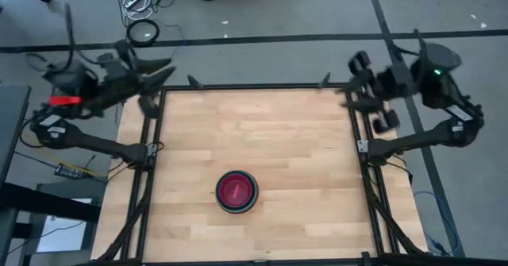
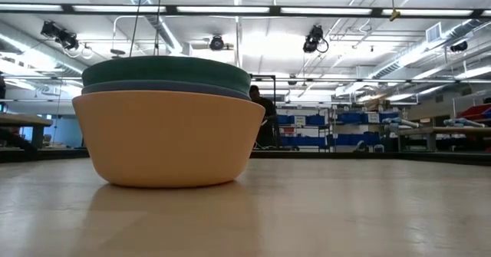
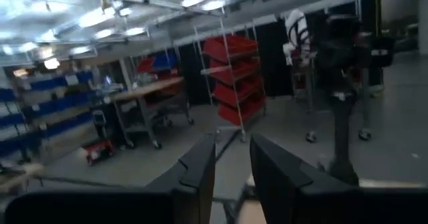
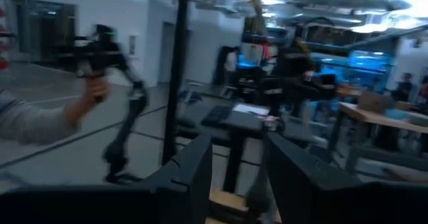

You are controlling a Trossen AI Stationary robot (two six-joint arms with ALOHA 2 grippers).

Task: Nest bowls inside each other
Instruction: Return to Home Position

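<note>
The bowls stand nested in one stack (image 1: 236, 191) on the wooden table, near the middle of its front edge. From above, the red-pink bowl (image 1: 236, 189) shows innermost inside darker rims. The low view shows the orange bowl (image 2: 173, 138) outermost, resting on its base, with a bluish rim (image 2: 165, 89) and the teal green bowl (image 2: 165, 71) rising above it. My left gripper (image 1: 178, 77) is raised over the table's far left corner, open and holding nothing (image 3: 233, 164). My right gripper (image 1: 340, 91) is raised over the far right corner, also open with nothing between its fingers (image 4: 239, 164).
A black frame rail (image 1: 254, 86) runs round the table. Bare wood (image 1: 262, 131) lies between the stack and both arms. In the right wrist view a person's sleeve and hand (image 4: 47, 117) show in the room beyond. Cables lie on the floor (image 1: 143, 28) behind the table.
</note>
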